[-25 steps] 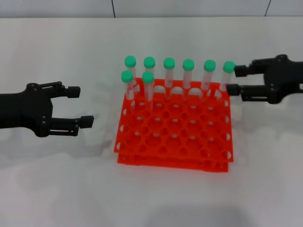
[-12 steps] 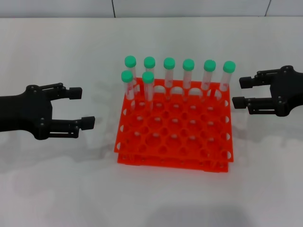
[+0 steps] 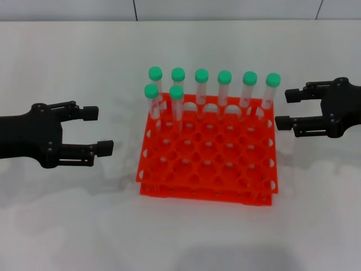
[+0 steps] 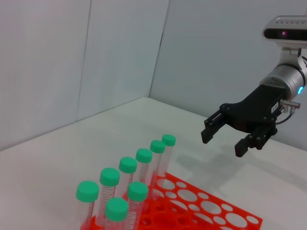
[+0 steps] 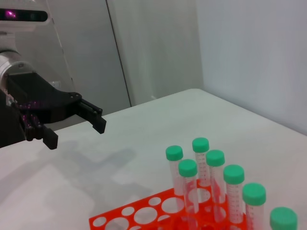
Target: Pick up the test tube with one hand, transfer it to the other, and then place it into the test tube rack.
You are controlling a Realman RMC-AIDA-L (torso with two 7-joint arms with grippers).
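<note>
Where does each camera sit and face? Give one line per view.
Head view: above, looking down at the test tube rack, left pincer and right pincer open beside it.
Left wrist view: faces across the tubes to the right pincer.
Right wrist view: faces the left pincer.
All share the rack.

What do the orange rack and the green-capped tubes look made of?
The rack looks like moulded plastic: uniform bright orange, slightly glossy, with clean round holes. The tubes seem to be clear plastic, though glass can't be ruled out; their green caps look matte plastic.
</note>
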